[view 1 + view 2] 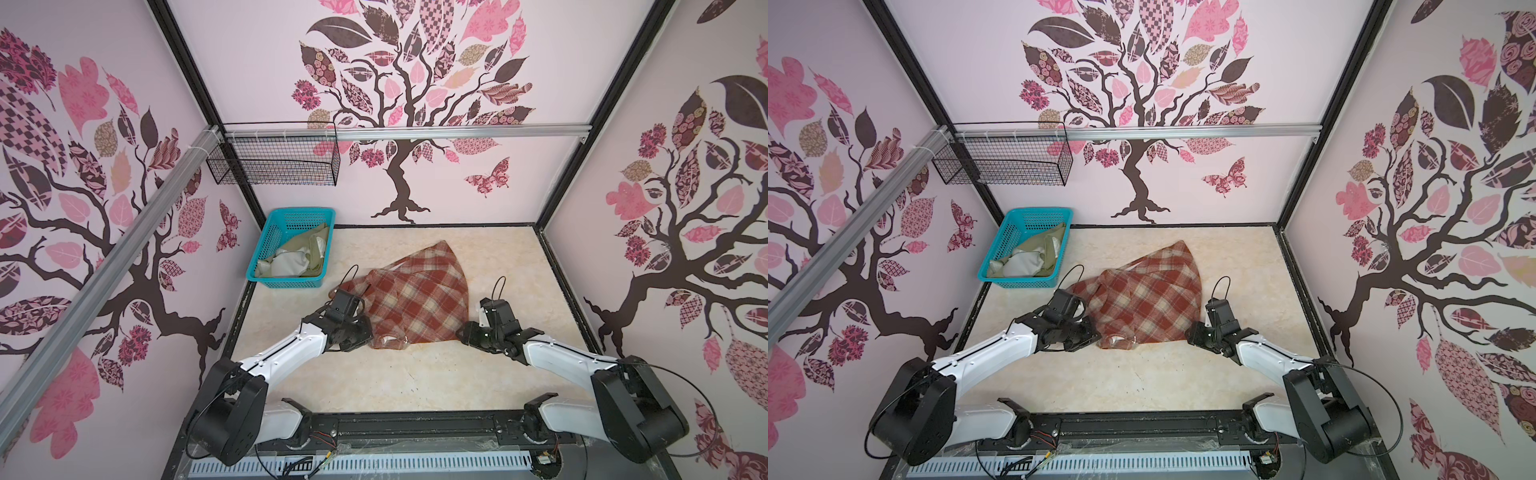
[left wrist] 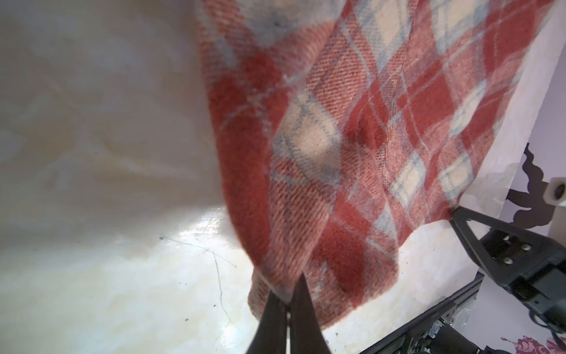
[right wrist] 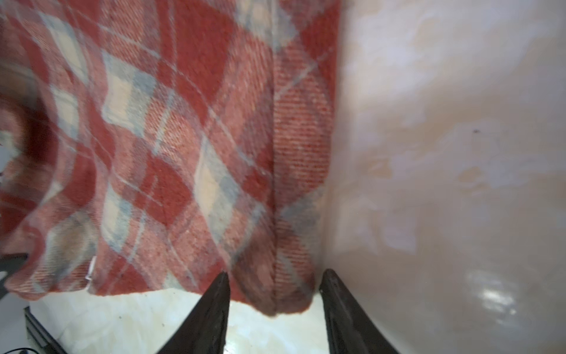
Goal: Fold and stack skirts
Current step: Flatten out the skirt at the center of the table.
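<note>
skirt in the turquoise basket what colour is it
Olive-green, with a pale grey-white lining. The skirt lies crumpled in the basket; clearest in both top views.

Prob. lab robot cell: alu rail frame (image 1: 415,133), decal wall panels (image 1: 249,62), bench-mounted arms (image 1: 286,351).

Bare table (image 1: 415,374) surrounds the plaid skirt (image 1: 419,299); the basket (image 1: 282,283) apparently fills the far-left corner.

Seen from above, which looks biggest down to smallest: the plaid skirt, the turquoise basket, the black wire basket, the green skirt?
In a top view:
1. plaid skirt
2. black wire basket and turquoise basket: about alike, and the wire one hangs nearer the camera, so unranked
3. green skirt, bundled inside the turquoise basket
</note>
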